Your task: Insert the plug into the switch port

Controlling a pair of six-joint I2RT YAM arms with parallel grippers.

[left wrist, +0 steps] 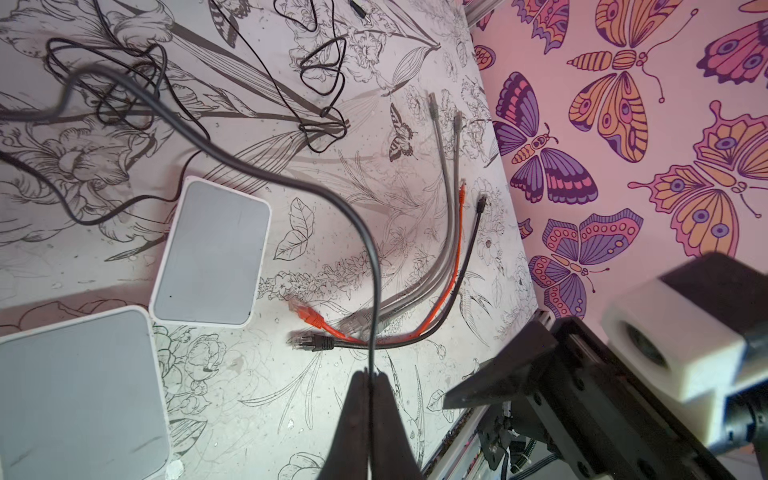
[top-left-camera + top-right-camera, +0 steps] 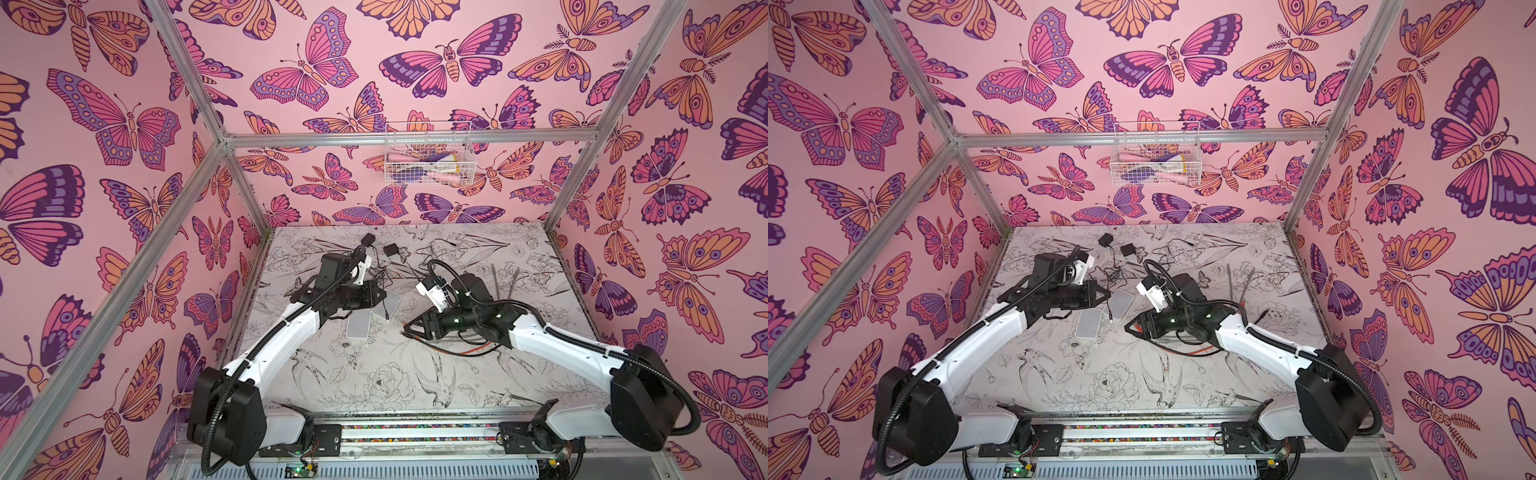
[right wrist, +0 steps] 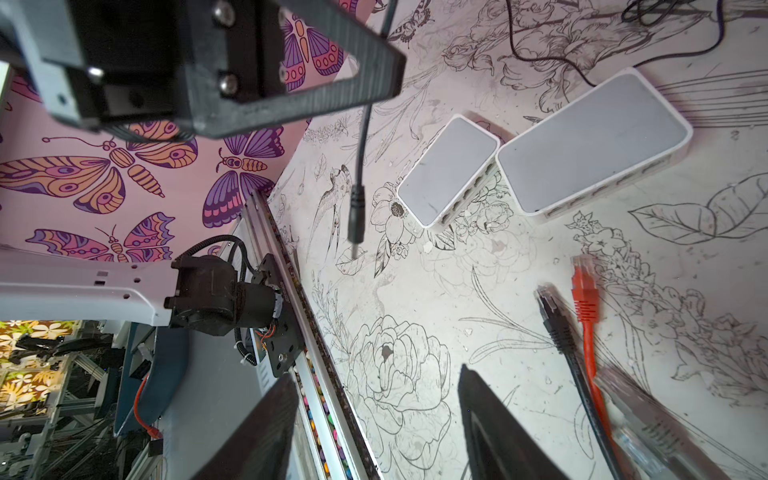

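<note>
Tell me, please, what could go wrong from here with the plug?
1. The left pincer grips the black cable above the plug, not the plug itself. The plug hangs loose and may swing away from the port of a switch.
2. The cable loops on the table could snag when pulled.
3. The open right pincer is near the orange patch lead and might bump it.

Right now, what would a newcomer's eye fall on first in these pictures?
The pink butterfly walls all around the cell. Next, the left gripper pinching a black cable whose plug dangles over the table, near two white switches at mid-table. An orange cable lies by the open right gripper.
</note>
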